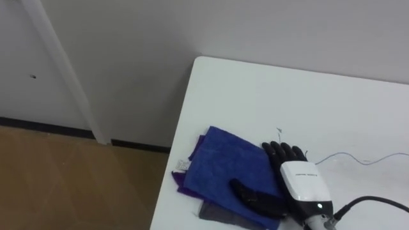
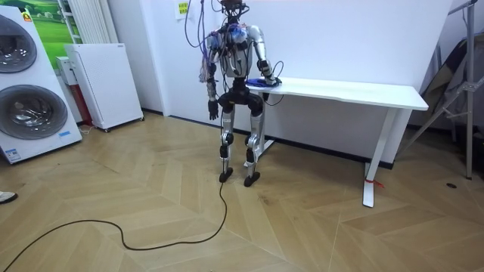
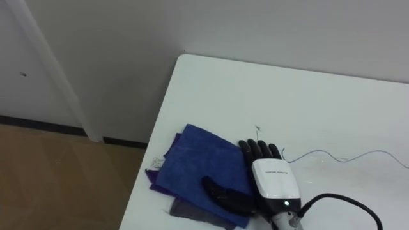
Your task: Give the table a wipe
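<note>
**Left eye view.** The right hand [image 1: 300,185] enters from the lower right and lies palm down near the table's [image 1: 287,96] front left corner. Its dark fingers [image 1: 284,153] are straight and flat, pointing away from the robot. The thumb [image 1: 249,195] is spread sideways across the blue cloth [image 1: 223,166]. The hand is fully open and presses on the cloth without gripping it. The back of the hand is a smooth white shell. The cloth is soft, napped and roughly square, folded in layers. A purple edge [image 1: 181,183] shows on its left and a grey layer [image 1: 220,215] at its near edge. It lies by the table's left edge. The tabletop is smooth, matt white, with a rounded corner. A thin blue line is drawn on it to the right of the hand.

**Room view.** The robot stands upright at the table's end, at the room view's left, with its right arm bent and reaching onto the top. The left hand [image 2: 213,112] hangs at its side; it is fully open. The floor [image 2: 302,219] is herringbone wood. A washing machine [image 2: 23,83] and a white cabinet [image 2: 102,83] stand at the left.

**Right eye view.** Same arrangement. A dark skirting board [image 3: 45,124] runs along the plain grey wall [image 3: 255,32] behind the table.
</note>
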{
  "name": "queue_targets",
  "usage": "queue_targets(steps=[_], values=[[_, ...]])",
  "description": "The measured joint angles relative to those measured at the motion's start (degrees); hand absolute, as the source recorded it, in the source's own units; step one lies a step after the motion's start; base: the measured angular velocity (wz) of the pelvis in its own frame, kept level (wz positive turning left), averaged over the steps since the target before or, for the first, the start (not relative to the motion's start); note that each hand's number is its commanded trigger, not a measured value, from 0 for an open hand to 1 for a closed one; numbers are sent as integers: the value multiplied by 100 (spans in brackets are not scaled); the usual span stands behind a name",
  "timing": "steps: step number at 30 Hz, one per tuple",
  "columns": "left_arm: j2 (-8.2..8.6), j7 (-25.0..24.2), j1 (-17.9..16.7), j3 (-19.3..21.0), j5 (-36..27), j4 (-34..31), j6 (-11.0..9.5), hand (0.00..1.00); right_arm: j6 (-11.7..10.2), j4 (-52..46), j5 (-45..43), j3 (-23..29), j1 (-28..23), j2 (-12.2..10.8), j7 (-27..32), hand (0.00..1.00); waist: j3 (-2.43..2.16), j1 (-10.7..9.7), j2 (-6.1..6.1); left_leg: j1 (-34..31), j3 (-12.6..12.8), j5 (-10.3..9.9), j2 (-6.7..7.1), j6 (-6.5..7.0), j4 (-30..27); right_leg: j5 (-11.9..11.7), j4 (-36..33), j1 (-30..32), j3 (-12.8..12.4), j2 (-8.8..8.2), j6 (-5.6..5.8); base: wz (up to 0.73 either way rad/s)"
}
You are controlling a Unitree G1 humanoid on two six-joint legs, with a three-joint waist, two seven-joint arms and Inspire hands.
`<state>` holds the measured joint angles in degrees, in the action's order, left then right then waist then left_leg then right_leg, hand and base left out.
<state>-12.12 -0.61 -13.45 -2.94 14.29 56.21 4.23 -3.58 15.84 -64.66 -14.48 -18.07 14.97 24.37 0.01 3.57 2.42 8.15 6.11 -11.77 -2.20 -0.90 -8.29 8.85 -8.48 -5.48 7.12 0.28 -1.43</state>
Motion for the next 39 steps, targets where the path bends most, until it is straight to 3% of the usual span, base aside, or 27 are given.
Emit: queue_targets(steps=[15, 21, 31, 39], values=[[60, 44, 21, 40, 7, 311, -4, 0, -10, -292, -498, -127, -17, 8, 8, 0, -15, 45, -61, 6, -1, -21, -8, 29, 65, 12, -6, -7, -17, 21, 1, 0], [60, 99, 50, 38, 5, 352, -60, 0, -16, -315, -525, -307, -12, 6, 13, 0, -21, 164, -2, 20, 0, -20, -4, 30, 58, 12, -6, -17, -49, 18, 1, -1], [60, 125, 46, 37, 5, 425, -61, 0, -61, -319, -522, -422, -8, 6, 16, 0, -10, 177, 54, 32, 0, -20, -4, 30, 58, 12, -8, -30, -88, 27, 1, 0], [52, 127, 215, 19, -8, 852, -95, 0, -134, -547, -560, -485, -6, 102, 58, 0, -6, 179, 58, 29, 0, -20, -4, 30, 58, 12, -7, -30, -100, 29, 1, 0]])
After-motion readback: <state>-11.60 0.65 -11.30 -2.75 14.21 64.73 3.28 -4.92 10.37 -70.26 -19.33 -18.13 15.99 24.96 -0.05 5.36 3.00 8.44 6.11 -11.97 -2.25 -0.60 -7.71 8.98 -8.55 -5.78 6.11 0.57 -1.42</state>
